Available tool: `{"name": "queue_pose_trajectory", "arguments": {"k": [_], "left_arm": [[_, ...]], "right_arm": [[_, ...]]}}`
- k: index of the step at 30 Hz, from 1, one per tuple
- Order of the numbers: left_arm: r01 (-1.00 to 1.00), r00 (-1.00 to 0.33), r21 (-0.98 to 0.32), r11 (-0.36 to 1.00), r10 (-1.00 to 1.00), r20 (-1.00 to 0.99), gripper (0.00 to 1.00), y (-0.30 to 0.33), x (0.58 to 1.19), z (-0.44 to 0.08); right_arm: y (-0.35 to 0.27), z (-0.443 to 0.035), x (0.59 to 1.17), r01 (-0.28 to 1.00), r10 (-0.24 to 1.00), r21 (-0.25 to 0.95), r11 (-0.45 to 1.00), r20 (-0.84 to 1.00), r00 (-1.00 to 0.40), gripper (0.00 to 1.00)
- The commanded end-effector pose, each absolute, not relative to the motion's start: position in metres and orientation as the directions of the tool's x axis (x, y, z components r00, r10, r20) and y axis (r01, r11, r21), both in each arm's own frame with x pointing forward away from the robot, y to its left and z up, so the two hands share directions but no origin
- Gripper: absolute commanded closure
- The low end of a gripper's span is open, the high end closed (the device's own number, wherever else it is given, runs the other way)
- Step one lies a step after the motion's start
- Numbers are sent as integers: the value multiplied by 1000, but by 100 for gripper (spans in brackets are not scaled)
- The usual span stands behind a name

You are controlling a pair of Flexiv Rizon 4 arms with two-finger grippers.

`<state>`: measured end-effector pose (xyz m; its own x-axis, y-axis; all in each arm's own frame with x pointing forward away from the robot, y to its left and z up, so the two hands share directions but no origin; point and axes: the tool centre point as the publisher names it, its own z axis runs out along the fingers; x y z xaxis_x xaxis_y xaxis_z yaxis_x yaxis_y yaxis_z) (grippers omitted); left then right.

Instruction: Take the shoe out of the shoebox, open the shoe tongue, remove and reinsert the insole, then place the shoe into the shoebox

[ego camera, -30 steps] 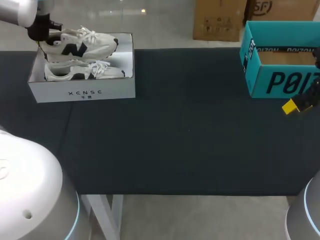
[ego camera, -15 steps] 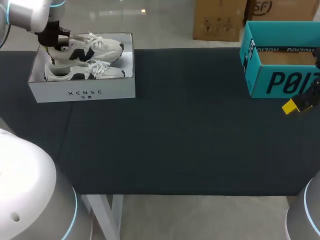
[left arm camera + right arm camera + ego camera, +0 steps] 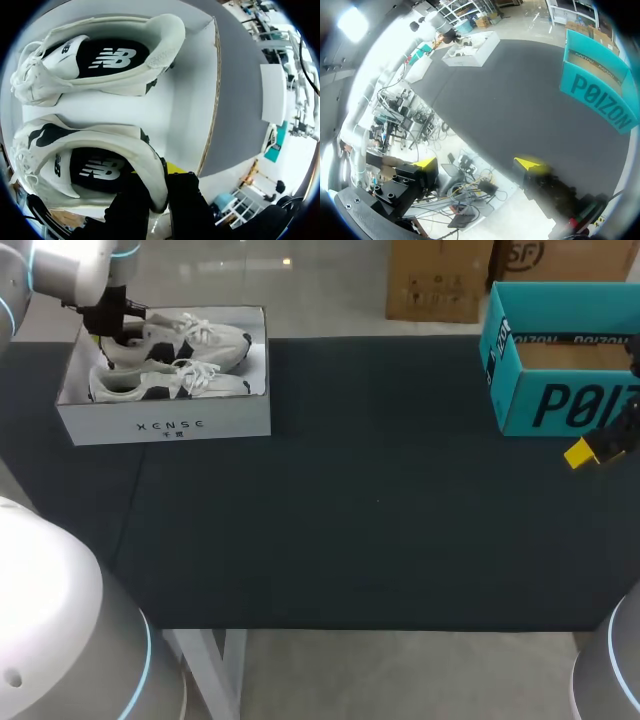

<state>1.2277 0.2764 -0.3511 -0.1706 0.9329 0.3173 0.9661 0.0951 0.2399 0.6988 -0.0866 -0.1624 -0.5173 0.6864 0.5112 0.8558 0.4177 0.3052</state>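
Spreading matte black, the counter [image 3: 380, 500] carries a white cardboard shoebox [image 3: 165, 425] of cream sneakers [image 3: 165, 383]. The left gripper [image 3: 160, 181] clamps the padded heel of the rear sneaker [image 3: 195, 337]; the right gripper [image 3: 477, 163] hangs spread beside a teal box [image 3: 560, 400].

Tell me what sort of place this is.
Probably a robot test bench for shoe handling: a black-covered table, a white cardboard shoebox holding two white lace-up sneakers, one gripped at the heel by the left end effector, and a teal cardboard box.
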Motion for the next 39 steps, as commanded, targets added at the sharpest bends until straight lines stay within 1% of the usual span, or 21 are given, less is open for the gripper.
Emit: {"name": "queue_pose_trajectory", "arguments": {"k": [1, 2, 3, 8, 14, 18, 21, 26, 32, 39], "left_arm": [[967, -169, 237, 94, 932, 321, 55, 273, 1229, -350], [966, -171, 240, 95, 933, 318, 8, 274, 1228, -350], [966, -172, 240, 97, 933, 317, 0, 274, 1227, -349], [959, -201, 255, 122, 929, 310, 0, 279, 1226, -341], [949, -208, 293, 119, 932, 297, 0, 281, 1217, -323], [935, -247, 313, 165, 938, 244, 0, 281, 1206, -302], [922, -259, 345, 176, 943, 211, 0, 280, 1188, -289], [929, -250, 318, 191, 956, 154, 0, 276, 1142, -277], [937, -224, 300, 179, 967, 123, 0, 270, 1101, -274], [939, -239, 277, 206, 967, 92, 0, 265, 1055, -281]], "right_arm": [[-87, -163, 699, 857, 688, 303, 417, 511, -516, 0], [-87, -163, 699, 857, 688, 303, 417, 511, -516, 0], [-87, -163, 699, 857, 688, 303, 417, 511, -516, 0], [-87, -163, 699, 857, 688, 303, 417, 511, -516, 0], [-87, -163, 699, 857, 688, 303, 417, 511, -516, 0], [-87, -163, 699, 857, 688, 303, 417, 511, -516, 0], [-87, -163, 699, 857, 688, 303, 417, 511, -516, 0], [-87, -163, 699, 857, 688, 303, 417, 511, -516, 0], [-87, -163, 699, 857, 688, 303, 417, 511, -516, 0], [-87, -163, 699, 857, 688, 303, 417, 511, -516, 0]]}}
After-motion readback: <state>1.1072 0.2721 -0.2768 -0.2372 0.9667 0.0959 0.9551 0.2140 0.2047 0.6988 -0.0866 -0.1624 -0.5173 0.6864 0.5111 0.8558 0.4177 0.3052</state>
